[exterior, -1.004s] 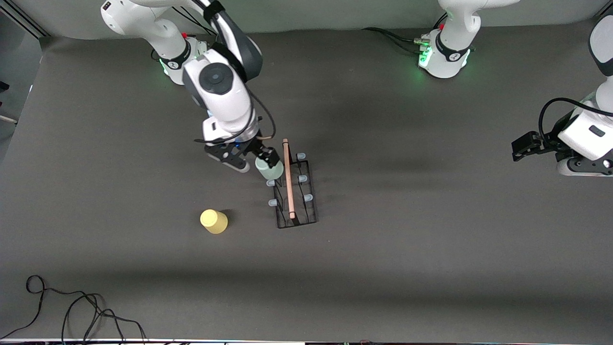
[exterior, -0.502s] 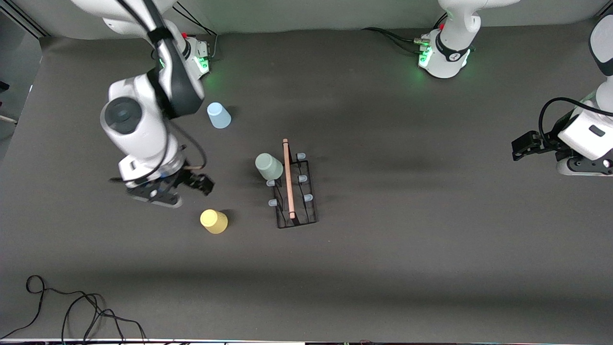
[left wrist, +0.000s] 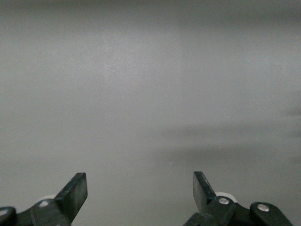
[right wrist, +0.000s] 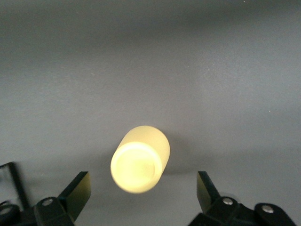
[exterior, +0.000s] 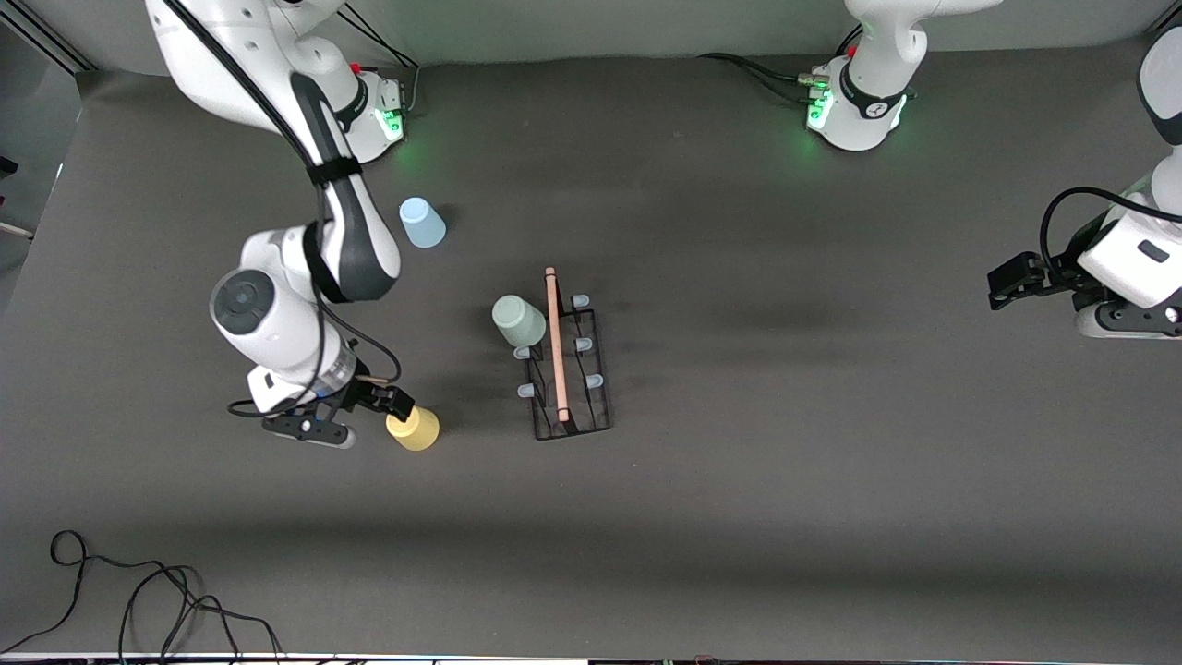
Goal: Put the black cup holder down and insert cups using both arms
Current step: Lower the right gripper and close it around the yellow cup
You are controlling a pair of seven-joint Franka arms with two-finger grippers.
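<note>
The black cup holder (exterior: 567, 366) stands near the middle of the table (exterior: 831, 480), its wooden handle (exterior: 556, 344) running along the top and all but one of its prongs free on both sides. The pale green cup (exterior: 518, 320) sits upside down on one prong, on the side toward the right arm's end, so one cup looks already placed. The yellow cup (exterior: 414, 428) stands upside down on the table, well apart from the holder toward the right arm's end and a little nearer the front camera. The right gripper (exterior: 355, 416) is still well above it with its jaws spread wide; in the right wrist view the cup (right wrist: 140, 158) lies between the two fingers (right wrist: 75, 190), which suggests a grasp is being lined up, not yet made. The light blue cup (exterior: 421, 223) waits upside down farther from the front camera, near the right arm's base. The left gripper (exterior: 1011, 280) waits at the left arm's end of the table, empty, its jaws apart over bare tabletop.
</note>
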